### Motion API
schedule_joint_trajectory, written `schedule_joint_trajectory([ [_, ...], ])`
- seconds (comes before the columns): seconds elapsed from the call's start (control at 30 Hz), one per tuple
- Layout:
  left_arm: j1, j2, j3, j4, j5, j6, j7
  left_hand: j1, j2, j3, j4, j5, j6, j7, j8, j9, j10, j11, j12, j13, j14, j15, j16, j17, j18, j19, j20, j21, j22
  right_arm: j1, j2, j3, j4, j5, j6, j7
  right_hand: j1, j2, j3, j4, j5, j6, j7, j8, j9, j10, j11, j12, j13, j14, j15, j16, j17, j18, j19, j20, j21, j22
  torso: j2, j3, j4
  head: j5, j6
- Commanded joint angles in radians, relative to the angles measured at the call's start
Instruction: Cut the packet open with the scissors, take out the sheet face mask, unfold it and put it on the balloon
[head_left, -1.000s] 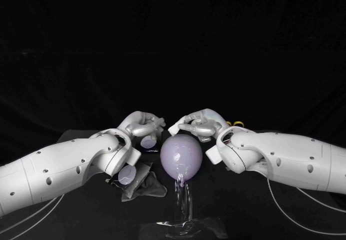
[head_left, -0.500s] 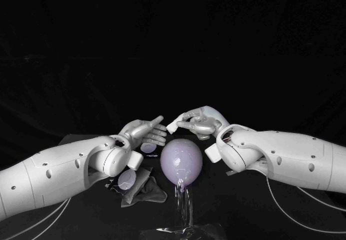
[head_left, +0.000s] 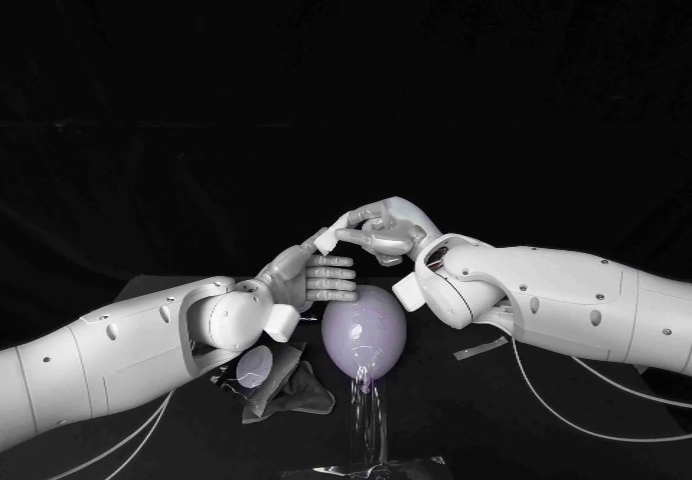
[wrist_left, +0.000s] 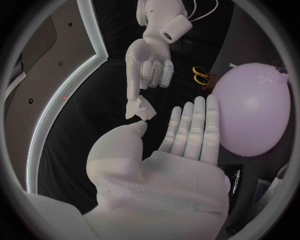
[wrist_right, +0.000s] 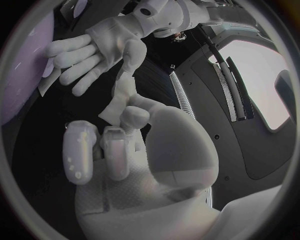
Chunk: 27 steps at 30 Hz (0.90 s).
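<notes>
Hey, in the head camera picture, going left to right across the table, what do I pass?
From the left: left arm → dark packet → balloon → right arm. The left hand and the right hand, which pinches the folded mask, overlap the balloon, so I leave them out.

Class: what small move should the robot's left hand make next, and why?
Probably pinch a free edge of the folded white sheet mask with the open left hand: the right hand holds it, not yet unfolded, near the pale purple balloon.
</notes>
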Motion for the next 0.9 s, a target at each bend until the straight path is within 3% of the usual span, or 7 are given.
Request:
schedule_joint_trajectory([
  [0.03, 0.002, 0.008, 0.002, -0.004, 0.144, 0.151, 0.091, -0.019, 0.011, -0.019, 0.001, -0.004, 0.009, 0.064, 0.008, -0.002, 0.021, -0.003, -0.009, 0.000, 0.002, -0.002, -0.018, -0.007, 0.007, 0.006, -0.001, -0.015, -0.011, 0.002, 0.013, 0.001, -0.016, 0.009, 0.037, 0.019, 0.004, 0.006, 0.001, -0.007, 0.007, 0.007, 0.000, 0.007, 0.018, 0.008, 0.000, 0.005, 0.002, 0.099, -0.005, 0.006, 0.242, -0.003, 0.027, -0.004, 0.004, 0.217, -0.001, 0.0000, -0.0004, 0.001, 0.001],
  [0.3, 0.001, 0.013, 0.002, -0.009, 0.214, 0.202, 0.186, -0.055, 0.062, -0.065, 0.001, -0.005, 0.042, 0.053, 0.012, -0.009, 0.072, -0.013, -0.029, 0.000, 0.002, -0.003, -0.047, -0.021, 0.007, 0.019, 0.001, -0.049, -0.033, 0.001, 0.031, 0.001, -0.034, 0.013, 0.054, 0.012, 0.004, 0.006, 0.002, -0.007, 0.007, 0.007, 0.000, 0.008, 0.019, 0.008, 0.000, 0.003, 0.001, 0.099, -0.005, 0.006, 0.242, -0.002, 0.027, -0.004, 0.003, 0.217, 0.000, 0.0000, 0.0001, 0.001, 0.001],
  [0.33, 0.001, 0.013, 0.002, -0.009, 0.217, 0.203, 0.191, -0.063, 0.078, -0.070, 0.002, -0.004, 0.047, 0.053, 0.011, -0.011, 0.078, -0.013, -0.034, 0.000, 0.003, -0.003, -0.051, -0.022, 0.007, 0.022, 0.001, -0.054, -0.034, 0.001, 0.030, 0.001, -0.033, 0.014, 0.055, 0.011, 0.004, 0.006, 0.002, -0.007, 0.007, 0.007, 0.000, 0.008, 0.019, 0.008, 0.000, 0.003, 0.001, 0.099, -0.005, 0.006, 0.242, -0.002, 0.027, -0.004, 0.003, 0.217, -0.001, 0.0001, 0.0004, 0.002, 0.001],
  [0.6, 0.000, 0.006, 0.002, -0.017, 0.232, 0.201, 0.216, -0.070, 0.124, -0.087, 0.001, -0.004, 0.066, 0.050, 0.010, -0.017, 0.102, -0.017, -0.047, 0.001, 0.015, -0.006, -0.059, -0.025, 0.008, 0.034, -0.001, -0.066, -0.034, -0.003, 0.000, 0.000, 0.003, 0.010, 0.058, 0.000, 0.004, 0.007, 0.002, -0.007, 0.007, 0.006, 0.001, 0.008, 0.019, 0.008, 0.000, 0.005, 0.002, 0.099, -0.005, 0.008, 0.244, -0.002, 0.026, -0.004, 0.002, 0.216, -0.001, 0.0007, -0.0009, 0.007, -0.003],
  [0.77, 0.000, 0.003, 0.002, -0.025, 0.227, 0.181, 0.217, -0.043, 0.131, -0.095, -0.001, -0.003, 0.075, 0.046, 0.009, -0.021, 0.118, -0.020, -0.055, 0.002, 0.025, -0.009, -0.063, -0.025, 0.008, 0.045, -0.003, -0.071, -0.034, -0.004, -0.031, -0.001, 0.043, 0.004, 0.053, -0.001, 0.004, 0.007, 0.002, -0.007, 0.007, 0.006, 0.001, 0.008, 0.019, 0.008, 0.000, 0.004, 0.002, 0.099, -0.005, 0.008, 0.245, -0.002, 0.026, -0.004, 0.003, 0.217, -0.002, 0.0009, -0.0006, 0.009, -0.003],
  [0.9, 0.000, 0.001, 0.002, -0.030, 0.200, 0.153, 0.210, 0.061, 0.117, -0.101, -0.009, -0.003, 0.080, 0.047, 0.001, -0.031, 0.127, -0.019, -0.079, 0.001, 0.030, -0.007, -0.080, -0.028, 0.007, 0.044, -0.001, -0.092, -0.035, -0.004, -0.052, -0.001, 0.075, -0.001, 0.048, 0.000, 0.004, 0.007, 0.002, -0.007, 0.007, 0.006, 0.001, 0.008, 0.019, 0.008, 0.000, 0.004, 0.002, 0.099, -0.005, 0.008, 0.245, -0.002, 0.026, -0.004, 0.003, 0.217, -0.002, 0.0012, -0.0003, 0.008, -0.004],
])
